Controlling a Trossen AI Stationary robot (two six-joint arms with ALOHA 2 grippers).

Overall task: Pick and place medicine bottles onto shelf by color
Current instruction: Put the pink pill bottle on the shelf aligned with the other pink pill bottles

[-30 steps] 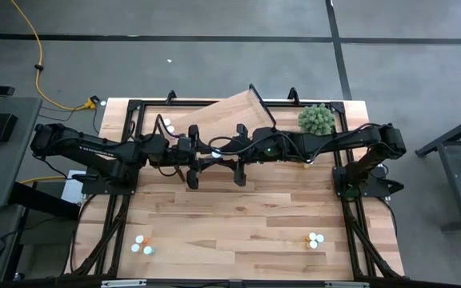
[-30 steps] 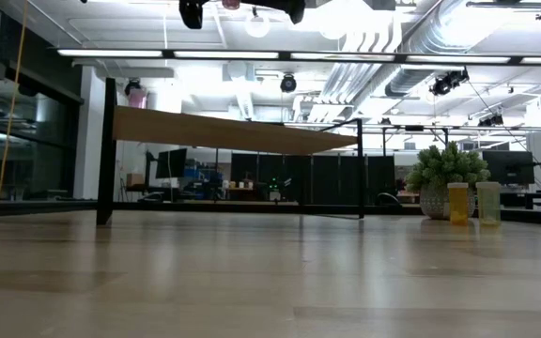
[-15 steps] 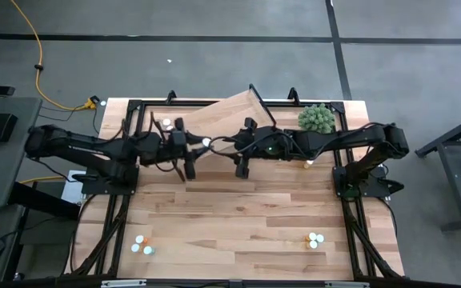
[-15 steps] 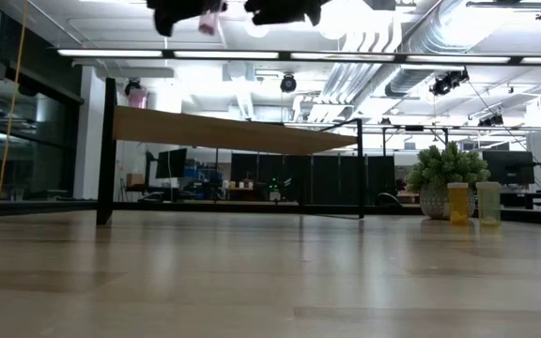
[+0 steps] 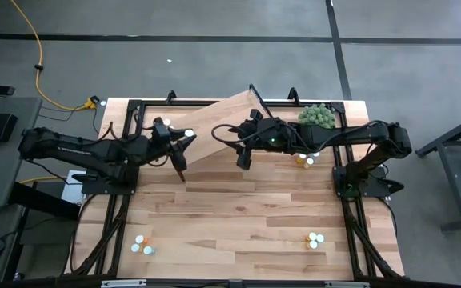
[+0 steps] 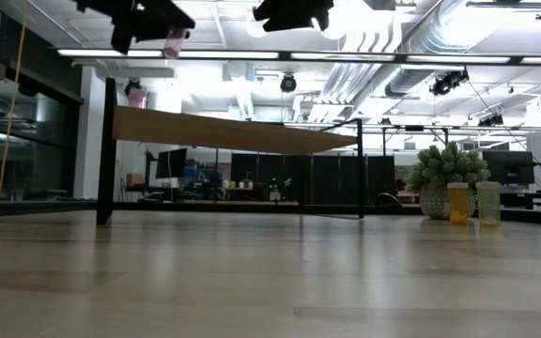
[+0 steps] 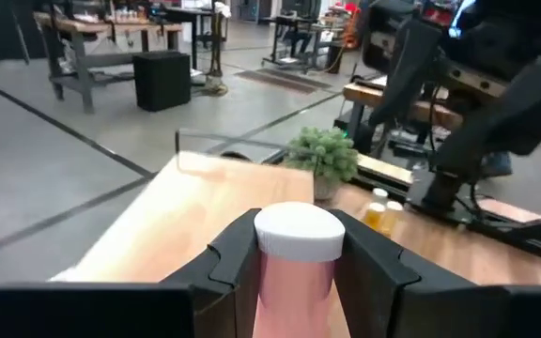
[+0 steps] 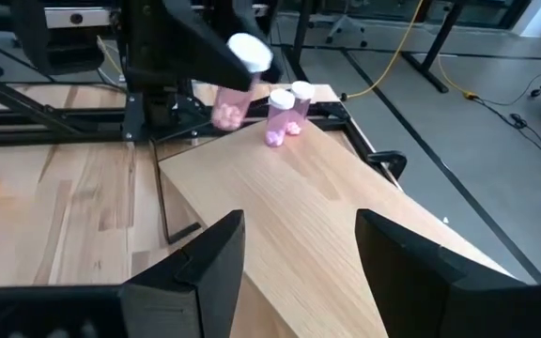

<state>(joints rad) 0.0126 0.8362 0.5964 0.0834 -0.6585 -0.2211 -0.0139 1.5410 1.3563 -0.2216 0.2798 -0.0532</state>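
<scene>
My left gripper (image 5: 184,142) is shut on a pink bottle with a white cap (image 7: 297,252), high over the left end of the light-wood shelf (image 5: 224,122); the bottle also shows in the low view (image 6: 175,39). My right gripper (image 5: 242,156) is open and empty, high over the shelf's near edge, its fingers (image 8: 188,270) wide apart. Two pink bottles (image 8: 282,115) stand on the shelf's left far corner. Other bottles stand on the table at the front left (image 5: 141,244), the front right (image 5: 314,238) and by the plant (image 5: 304,160). My left gripper pinches the pink bottle's body (image 7: 294,282) just below the white cap, one finger (image 7: 238,258) on each side. The bottle is lifted clear, high above the shelf's plank, cap end away from the wrist.
A fuzzy green plant (image 5: 317,118) in a pot stands at the far right, beside the shelf. The shelf lies askew across the table's far side on thin black legs (image 6: 107,155). The wide middle of the wood tabletop (image 5: 238,212) holds nothing.
My left gripper has carried the pink bottle away from my right gripper, toward the table's left and far edge, over the shelf's left end. My right gripper has drawn back a little toward the far right and stays open.
</scene>
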